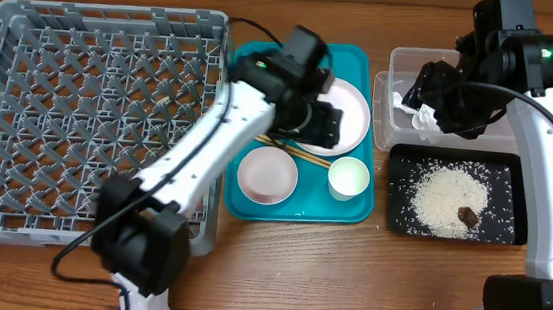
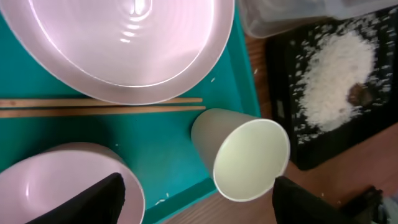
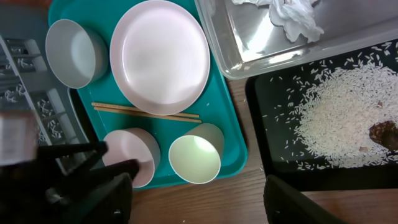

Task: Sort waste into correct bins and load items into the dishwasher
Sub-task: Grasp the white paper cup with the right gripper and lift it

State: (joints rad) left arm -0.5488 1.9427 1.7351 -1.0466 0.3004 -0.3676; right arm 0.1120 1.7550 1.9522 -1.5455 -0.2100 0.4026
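- The left end effector point(image 2: 199, 184) hangs over the teal tray point(image 2: 155, 137). Its jaws are spread wide and grip nothing.
- The small white cup point(image 2: 245, 158), pale green-tinted inside, stands on the tray at lower centre of the left wrist view. It sits between the two dark fingers point(image 2: 106, 199), closer to the one at lower right. Whether that finger touches the cup cannot be told.
- The pinkish-white bowl point(image 2: 56, 183) sits at lower left, just beside the other finger.
- The wooden chopsticks point(image 2: 99, 107) lie side by side across the tray, between the bowl and the round white plate point(image 2: 118, 43) at the top.
- The right end effector point(image 3: 196, 183) is also wide open and empty.
- In the right wrist view the crumpled white tissue point(image 3: 295, 15) lies inside the clear tub point(image 3: 261, 43) at upper right, well apart from the fingers.
- The black tray point(image 3: 264, 118) at right holds scattered white rice grains point(image 3: 336, 118), with a small brown lump point(image 3: 385, 134) at the frame's right edge.
- The pale grey-white bowl point(image 3: 71, 53) stands at the teal tray's upper left, beside the plate.
- The grey dish rack point(image 1: 88, 129) fills the left of the overhead view, on the table point(image 1: 277, 265).
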